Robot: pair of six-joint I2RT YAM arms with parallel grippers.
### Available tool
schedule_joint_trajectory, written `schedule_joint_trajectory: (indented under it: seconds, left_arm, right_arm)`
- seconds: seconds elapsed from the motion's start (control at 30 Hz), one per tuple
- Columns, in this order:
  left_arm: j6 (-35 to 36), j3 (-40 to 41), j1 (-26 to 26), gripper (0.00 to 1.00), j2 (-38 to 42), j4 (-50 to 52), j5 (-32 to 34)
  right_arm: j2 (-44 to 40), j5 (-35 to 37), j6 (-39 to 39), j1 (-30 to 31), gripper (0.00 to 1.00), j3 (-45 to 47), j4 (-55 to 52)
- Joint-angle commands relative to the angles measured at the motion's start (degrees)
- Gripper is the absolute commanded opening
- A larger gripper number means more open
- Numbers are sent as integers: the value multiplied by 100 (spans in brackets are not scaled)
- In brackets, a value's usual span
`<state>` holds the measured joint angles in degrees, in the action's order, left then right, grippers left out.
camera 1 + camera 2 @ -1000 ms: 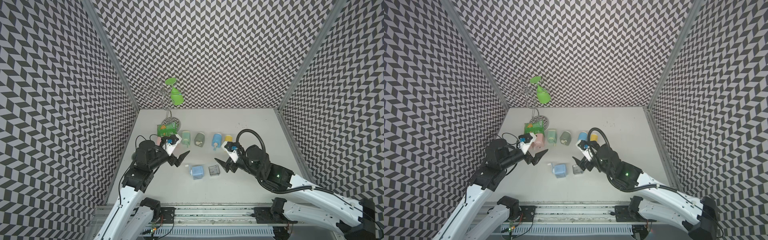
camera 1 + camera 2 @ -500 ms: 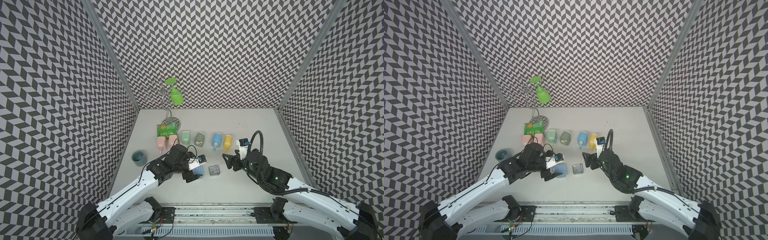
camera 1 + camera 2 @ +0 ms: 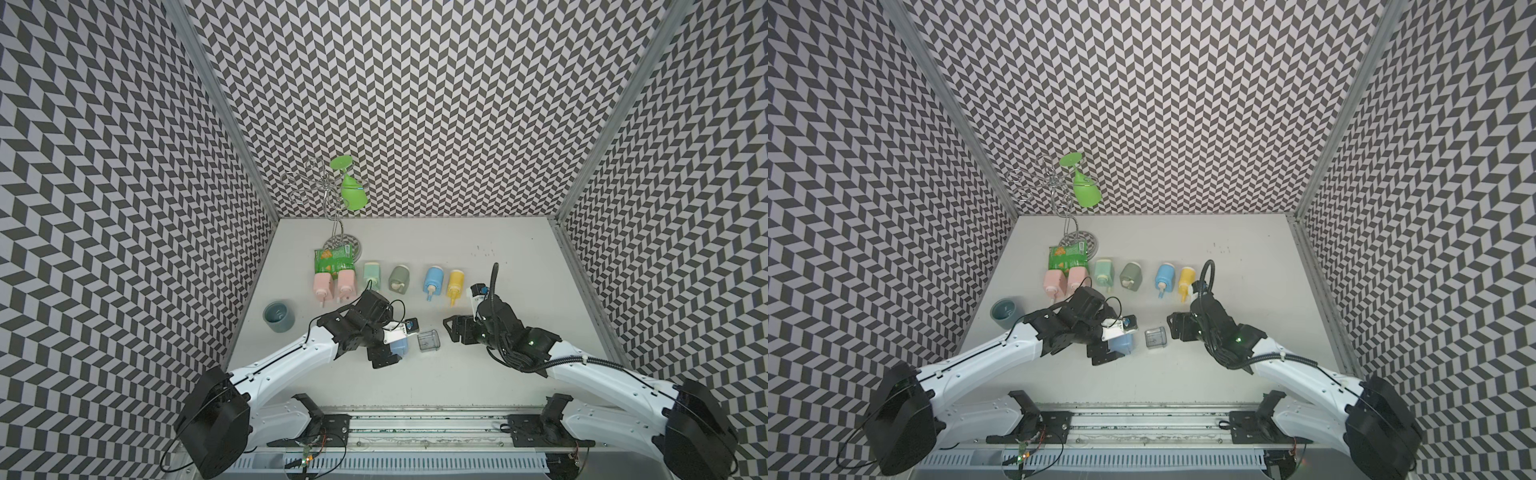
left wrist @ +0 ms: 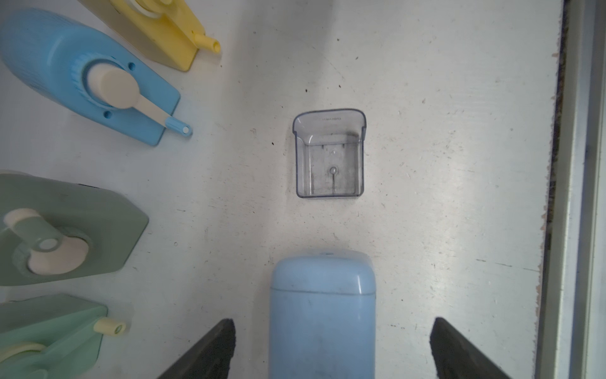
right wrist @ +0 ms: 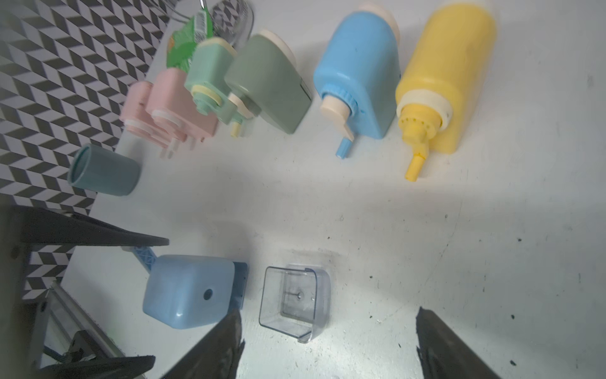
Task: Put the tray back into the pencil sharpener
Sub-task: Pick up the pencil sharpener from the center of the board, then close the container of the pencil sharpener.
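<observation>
The left claw has swung in to straddle the blue pencil sharpener, jaws spread, nothing gripped; the clear tray lies on the bench just ahead of the right claw, likewise spread and empty; grasping likely comes next.

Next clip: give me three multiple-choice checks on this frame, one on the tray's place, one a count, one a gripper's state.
1. Where is the clear plastic tray?
A) inside the pale blue box-shaped pencil sharpener
B) on the white table beside it
C) held in the air

2. How many pink pencil sharpeners lie in the row?
A) one
B) four
C) two

3. The left gripper is:
A) open, straddling the pale blue sharpener
B) shut on the tray
C) shut, empty

Key: B, the tray sits on the table apart from the sharpener; C, two pink bodies lie side by side; A, both fingers flank the sharpener with gaps.
</observation>
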<state>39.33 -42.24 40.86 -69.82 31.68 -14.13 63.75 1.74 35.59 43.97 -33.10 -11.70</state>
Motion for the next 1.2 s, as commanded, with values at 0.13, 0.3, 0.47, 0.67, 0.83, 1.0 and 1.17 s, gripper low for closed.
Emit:
schedule_joint_trajectory:
  seconds: [0.13,0.3,0.47,0.67,0.83,1.0,1.17]
  left_arm:
    - [283,-57,27,84,-327,-127,26]
    - [347,-26,7,76,-543,-230,123]
    - [393,-17,-64,68,-685,-343,292]
    - [400,-38,-87,59,-658,-425,-50]
    - [383,14,-87,55,-590,-642,-295]
    - [286,-13,-54,51,-619,-813,-324]
    - [219,41,21,51,-730,-1013,-272]
  right_arm:
    - [589,-754,271,-23,74,-85,258]
    - [954,-929,255,-25,65,-149,423]
    - [1137,-1068,199,-25,59,-240,553]
    - [1428,-1205,81,-22,56,-339,643]
    - [1590,-1324,18,-20,51,-373,770]
    - [1752,-1402,24,-20,50,-405,860]
    - [1913,-1576,53,-14,46,-346,1107]
